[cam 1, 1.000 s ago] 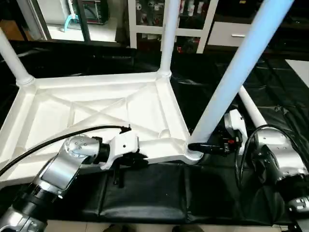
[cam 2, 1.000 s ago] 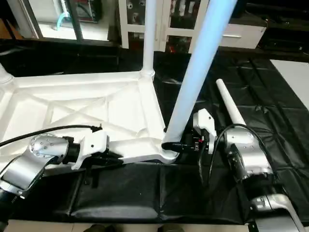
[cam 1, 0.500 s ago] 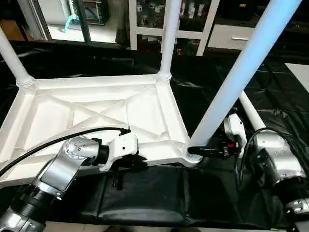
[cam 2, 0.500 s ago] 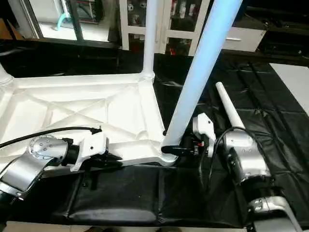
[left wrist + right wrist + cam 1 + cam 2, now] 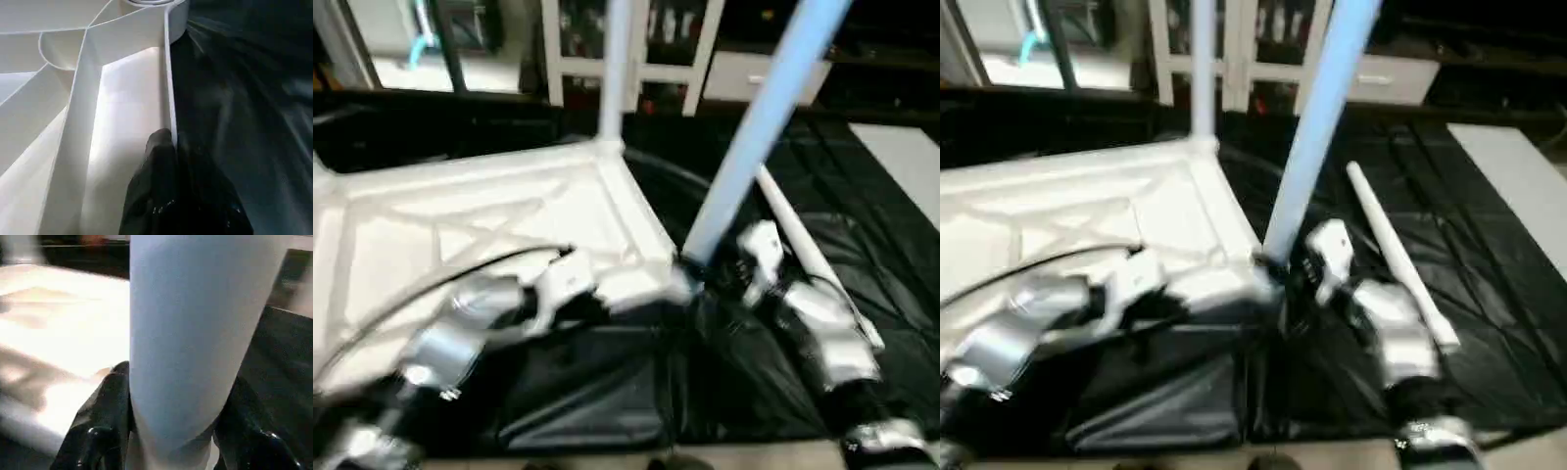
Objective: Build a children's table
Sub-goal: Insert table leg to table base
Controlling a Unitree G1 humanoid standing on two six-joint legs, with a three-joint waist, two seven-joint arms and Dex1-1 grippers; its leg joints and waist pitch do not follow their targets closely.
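The children's table top [image 5: 460, 220] lies upside down on the black mat, ribbed underside up. One leg [image 5: 615, 69] stands in the far right corner socket. Another leg [image 5: 759, 127] rises tilted from the near right corner socket, and my right gripper [image 5: 705, 269] is shut on its base. In the right wrist view the black fingers [image 5: 105, 406] sit on both sides of that leg [image 5: 190, 333]. My left gripper [image 5: 597, 299] is shut on the top's near rim; its fingers [image 5: 164, 152] pinch the thin rim wall [image 5: 170, 98]. A loose leg [image 5: 808, 250] lies on the mat to the right.
A black mat [image 5: 607, 392] covers the floor under the work. A white glass-door cabinet [image 5: 705, 49] stands behind. A pale floor patch [image 5: 901, 157] lies at the right. A black cable [image 5: 431, 279] runs over my left forearm.
The whole picture has swung and blurred, so the camera has moved. Both grippers keep the same holds on the rim and on the leg's base.
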